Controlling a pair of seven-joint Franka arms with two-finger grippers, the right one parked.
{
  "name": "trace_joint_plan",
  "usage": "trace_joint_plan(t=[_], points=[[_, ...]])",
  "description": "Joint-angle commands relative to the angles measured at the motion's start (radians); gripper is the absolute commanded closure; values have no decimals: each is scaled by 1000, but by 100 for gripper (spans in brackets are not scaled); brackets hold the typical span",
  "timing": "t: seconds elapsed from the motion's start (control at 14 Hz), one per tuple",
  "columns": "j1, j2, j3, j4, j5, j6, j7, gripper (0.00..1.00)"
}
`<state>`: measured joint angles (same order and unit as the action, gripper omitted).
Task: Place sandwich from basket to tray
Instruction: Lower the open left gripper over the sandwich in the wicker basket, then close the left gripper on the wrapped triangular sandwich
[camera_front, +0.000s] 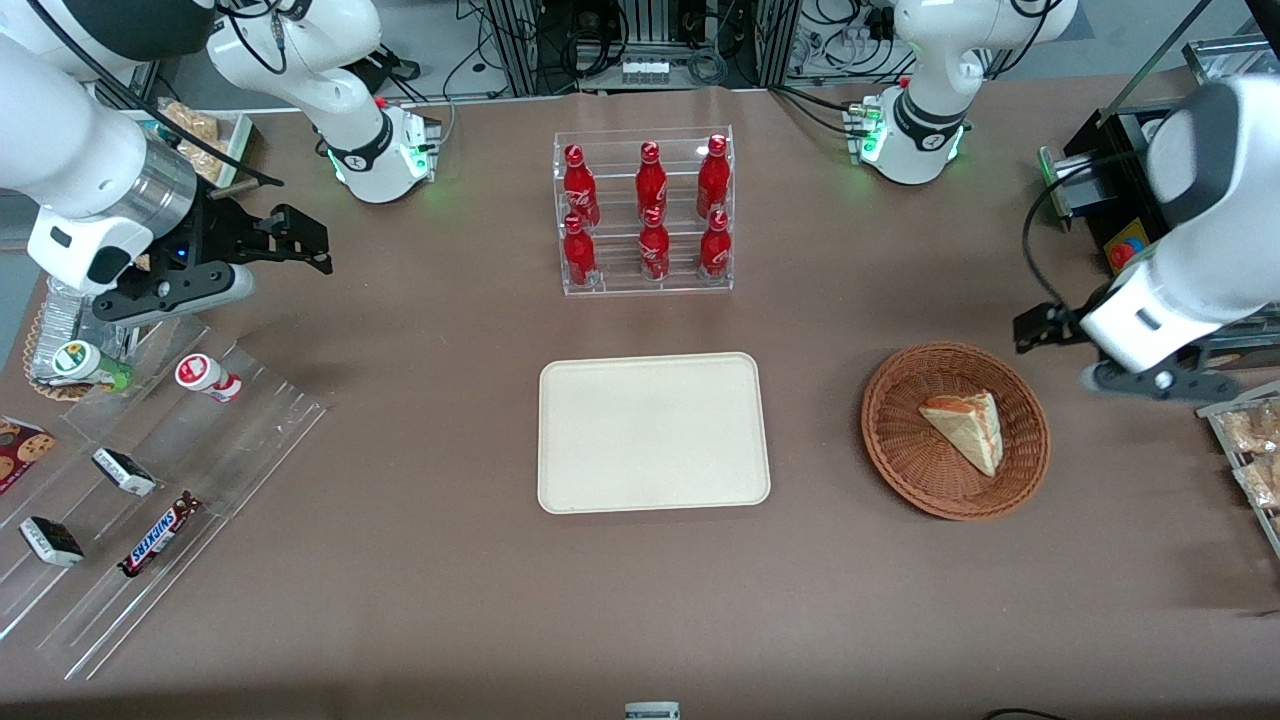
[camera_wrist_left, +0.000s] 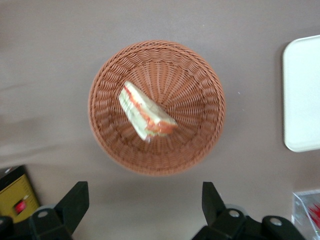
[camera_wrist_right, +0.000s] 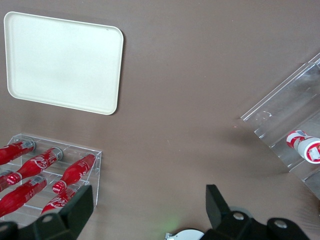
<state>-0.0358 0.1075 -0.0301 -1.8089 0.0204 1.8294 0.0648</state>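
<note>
The open gripper (camera_wrist_left: 142, 210) hangs beside the round brown woven basket (camera_wrist_left: 200, 75) and would not drop straight onto the small three-cornered sandwich (camera_wrist_left: 145, 117).

SNICKERS – candy bar (camera_front: 158, 537) wrapper

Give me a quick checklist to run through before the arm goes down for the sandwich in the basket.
1. Sandwich lies in the basket: ok.
2. Nothing else in the basket crowding the grasp: ok.
3. Tool open, its fingers spread wide apart: ok.
4. Tool centred over the sandwich: not ok; in the wrist view the sandwich sits ahead of the fingertips, not between them, and in the front view the tool hangs beside the basket rim.
5. Tray free to receive the sandwich: ok, nothing lies on it.
6. Finger line matched to the wedge's diagonal: not ok.
</note>
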Motion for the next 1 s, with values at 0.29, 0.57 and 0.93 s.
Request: trace_joint_plan(t=[0.29, 0.57, 0.93], points=[[5, 73, 12, -219, 16, 327, -329, 0], [4, 87, 12, -338, 16, 514, -847, 0], [7, 152, 12, -412, 15, 689, -1045, 77]])
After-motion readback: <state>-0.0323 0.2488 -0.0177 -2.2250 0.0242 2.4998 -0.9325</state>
